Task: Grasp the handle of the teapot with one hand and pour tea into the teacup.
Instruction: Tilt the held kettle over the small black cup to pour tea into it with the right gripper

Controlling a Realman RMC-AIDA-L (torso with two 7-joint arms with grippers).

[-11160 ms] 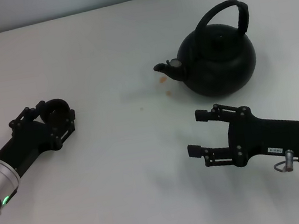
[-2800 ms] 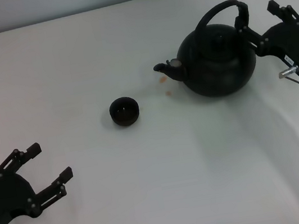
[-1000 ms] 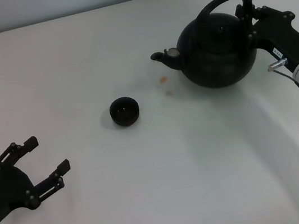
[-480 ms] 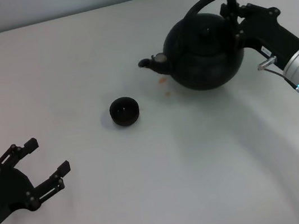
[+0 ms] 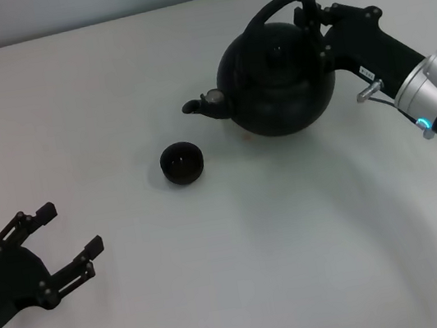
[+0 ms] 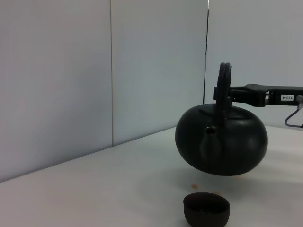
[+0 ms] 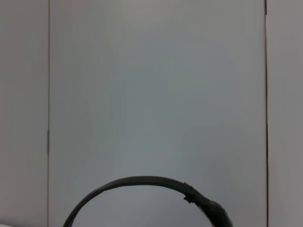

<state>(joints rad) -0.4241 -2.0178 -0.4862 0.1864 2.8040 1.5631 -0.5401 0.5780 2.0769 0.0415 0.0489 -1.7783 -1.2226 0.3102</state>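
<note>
My right gripper [image 5: 318,25] is shut on the wrapped side of the handle [image 5: 277,7] and holds the large black teapot [image 5: 276,80] in the air, upright, its spout [image 5: 197,107] pointing left. The left wrist view shows the teapot [image 6: 221,140] hanging clear above the table, up and behind the teacup [image 6: 206,209]. The tiny black teacup [image 5: 181,162] stands on the table just left of and below the spout. The handle's arch [image 7: 142,187] shows in the right wrist view. My left gripper [image 5: 48,245] is open and empty at the near left.
The white table [image 5: 245,276] runs back to a pale wall [image 5: 93,1]. A small brown stain [image 6: 193,186] lies on the table under the teapot.
My right gripper has carried the lifted teapot further left, bringing the spout close to the teacup. The left arm has set the teacup down and drawn back.
</note>
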